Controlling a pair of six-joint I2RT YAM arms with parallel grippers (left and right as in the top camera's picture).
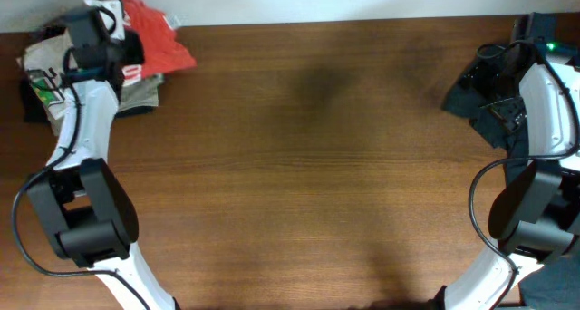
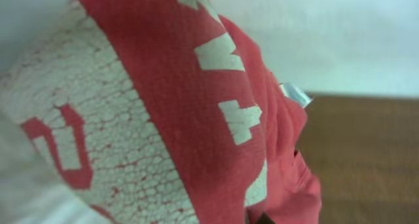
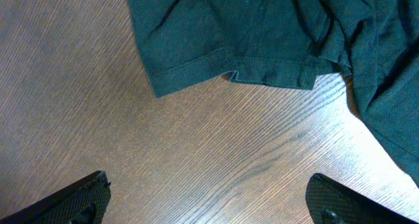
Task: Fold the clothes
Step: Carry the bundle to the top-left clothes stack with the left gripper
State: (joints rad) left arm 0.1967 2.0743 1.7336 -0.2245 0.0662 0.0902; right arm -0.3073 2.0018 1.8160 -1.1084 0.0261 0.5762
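While left gripper [image 1: 98, 33] seems pinched shut on shirt [image 1: 156, 40], bunched over pile [image 1: 136, 92] at far-left corner of table [image 1: 317, 165]: lift clear, carry to centre, spread flat first. Right gripper [image 3: 209, 198] wide open, empty, beside dark garment [image 3: 262, 27]; avoid snagging.

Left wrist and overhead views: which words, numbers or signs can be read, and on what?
"U" (perhaps): red letter inside the cracked white print on the orange-red T-shirt.
Other white letters there: cut off, no word readable.
Green mark on the white shirt: too small to read.
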